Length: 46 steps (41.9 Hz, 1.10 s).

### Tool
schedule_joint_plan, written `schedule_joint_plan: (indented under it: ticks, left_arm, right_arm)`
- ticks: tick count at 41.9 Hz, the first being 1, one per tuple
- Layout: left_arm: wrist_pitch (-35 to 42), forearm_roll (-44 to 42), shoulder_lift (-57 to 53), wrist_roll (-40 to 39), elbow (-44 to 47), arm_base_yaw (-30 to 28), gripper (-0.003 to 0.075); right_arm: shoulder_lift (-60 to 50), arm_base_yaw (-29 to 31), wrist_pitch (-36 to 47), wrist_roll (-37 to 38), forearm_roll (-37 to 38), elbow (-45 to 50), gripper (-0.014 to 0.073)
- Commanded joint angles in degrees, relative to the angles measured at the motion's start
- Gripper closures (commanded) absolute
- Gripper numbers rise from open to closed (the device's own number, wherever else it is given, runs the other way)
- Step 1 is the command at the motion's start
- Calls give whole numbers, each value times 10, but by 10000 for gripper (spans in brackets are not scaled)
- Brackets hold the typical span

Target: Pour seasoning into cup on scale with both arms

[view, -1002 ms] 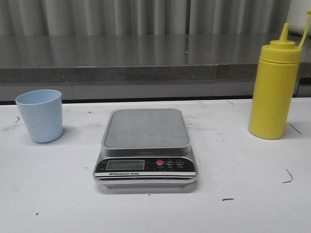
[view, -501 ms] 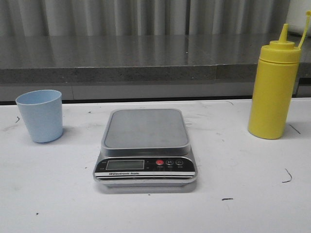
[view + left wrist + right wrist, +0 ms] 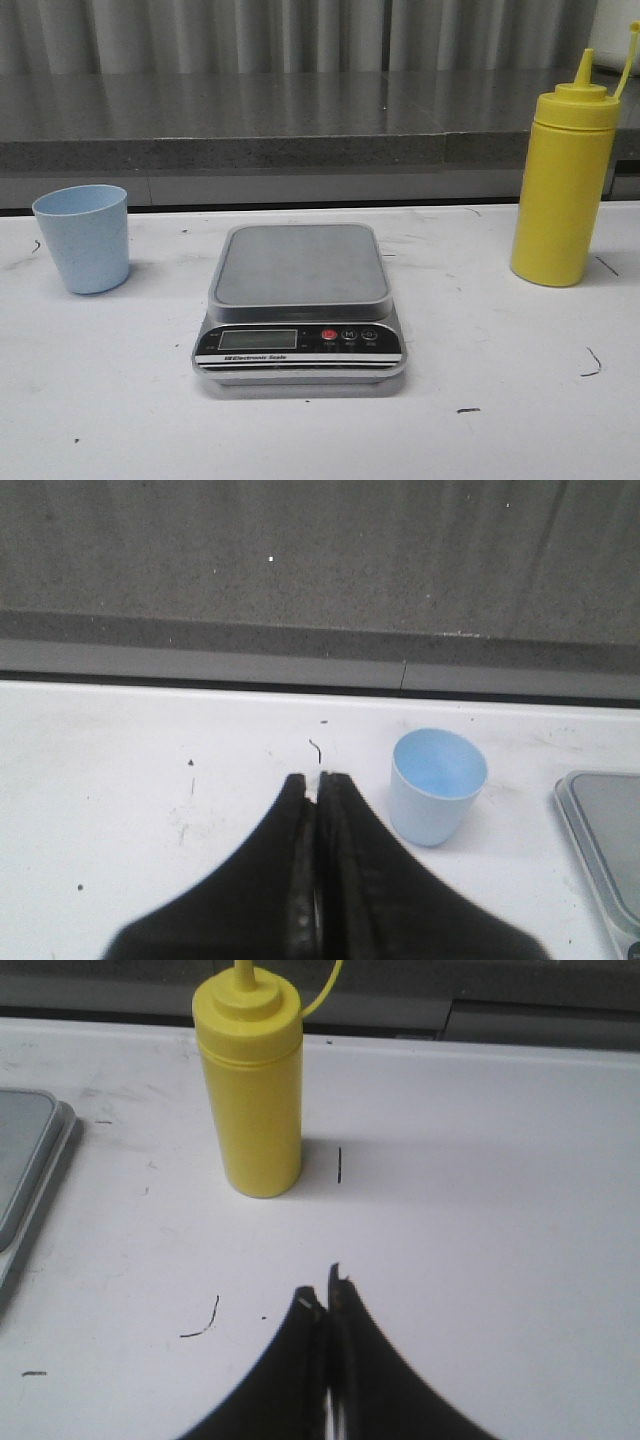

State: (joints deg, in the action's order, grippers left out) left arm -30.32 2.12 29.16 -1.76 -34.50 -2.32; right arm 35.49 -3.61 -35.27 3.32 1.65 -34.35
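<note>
The cup (image 3: pixel 81 238) stands at mid-left of the front view, the scale (image 3: pixel 300 300) at centre, the seasoning (image 3: pixel 562 182) at right. Both tools, left (image 3: pixel 318 780) and right (image 3: pixel 324 1294), are closed and empty; each should open wide before approaching squarely.

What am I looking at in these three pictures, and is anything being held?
A two-armed robot works at a white table. The front view looks forward over it: a pale blue cup on the left, a silver kitchen scale in the middle with nothing on it, a yellow squeeze bottle on the right. The other two pictures come from cameras on the wrists. The black wedge in each is that arm's hand: the left hand near the cup, the right hand near the bottle. Both are shut and hold nothing.
</note>
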Motion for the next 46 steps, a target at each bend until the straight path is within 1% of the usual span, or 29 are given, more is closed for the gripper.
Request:
schedule_joint_plan:
  ticks: [1, 3, 5, 7, 8, 10, 11, 12, 14, 16, 23, 30, 39, 46]
  left_arm:
    - [34, 5, 19, -7, -13, 0, 738]
    - [28, 4, 25, -7, -13, 0, 721]
    - [25, 4, 31, -6, -13, 0, 678]
    - [25, 4, 38, -5, -13, 1, 596]
    - [25, 4, 42, -5, -13, 1, 538]
    - [25, 4, 48, -4, -15, 1, 442]
    - [25, 4, 52, -4, -15, 1, 381]
    - [25, 4, 55, -4, -16, 1, 340]
    - [24, 5, 64, -4, -16, 1, 270]
    - [19, 5, 74, -4, -19, 5, 234]
    - [-20, 2, 128, -2, -61, 42, 230]
    - [-59, -1, 209, -2, -109, 76, 230]
    - [-93, -1, 333, -2, -179, 94, 230]
    - [-122, -1, 426, -2, -250, 94, 230]
  right_arm:
    - [16, 4, 29, -7, 18, -19, 639]
    - [21, 4, 24, -7, 20, -19, 590]
    - [24, 4, 22, -8, 21, -19, 523]
    - [28, 4, 20, -10, 21, -19, 424]
    - [29, 4, 20, -10, 21, -19, 363]
    - [29, 4, 20, -10, 21, -19, 270]
    - [29, 4, 20, -10, 21, -19, 215]
    - [29, 4, 20, -10, 21, -19, 168]
    - [29, 4, 20, -10, 21, -19, 116]
    - [29, 4, 20, -10, 21, -19, 82]
    - [29, 4, 20, -10, 21, -19, 86]
    - [29, 4, 20, -10, 21, -19, 86]
    - [29, 4, 20, -10, 21, -19, 86]
    - [29, 4, 20, -10, 21, -19, 86]
